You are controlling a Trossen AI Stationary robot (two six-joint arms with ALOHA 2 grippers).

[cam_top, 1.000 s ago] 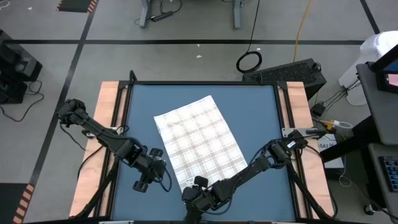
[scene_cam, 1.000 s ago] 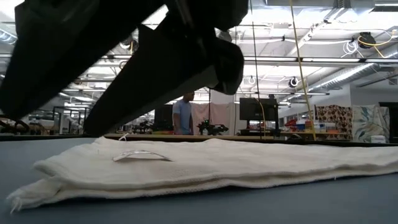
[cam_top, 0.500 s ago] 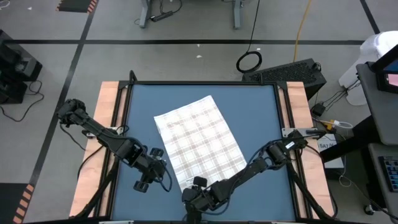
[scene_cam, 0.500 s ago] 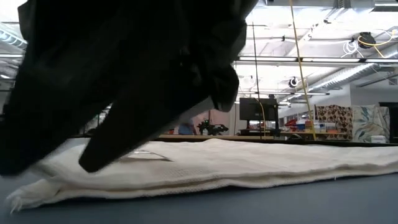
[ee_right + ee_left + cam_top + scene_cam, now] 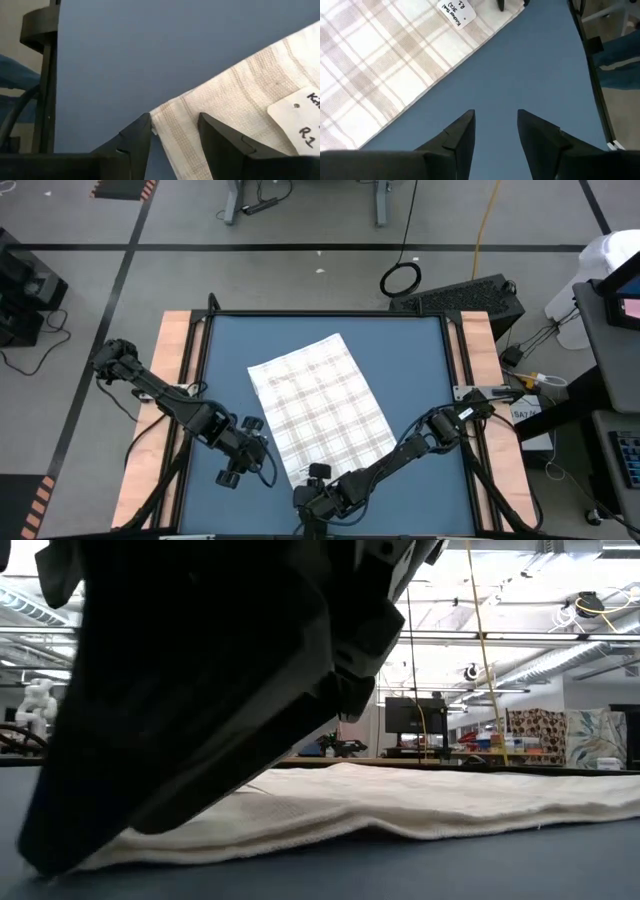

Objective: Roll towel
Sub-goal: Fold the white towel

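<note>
Right gripper [image 5: 175, 131], jaws spread, straddles the towel's [image 5: 320, 405] lower-left corner near the bottom centre of the high view. Closing too shallow could catch only the hem, or drag the flat, diagonal towel instead of folding it. Left gripper [image 5: 495, 127] waits spread over bare tabletop [image 5: 420, 370] beside the towel's left edge; room lies upper right.

Bare blue bench [image 5: 420, 360] open along far edge and right side. Towel [image 5: 322, 405] flat across middle, low obstacle. Left gripper [image 5: 232, 472] over bare strip beside towel's left edge. Right gripper [image 5: 314, 476] crowding towel's near corner, blocking near-edge passage.
</note>
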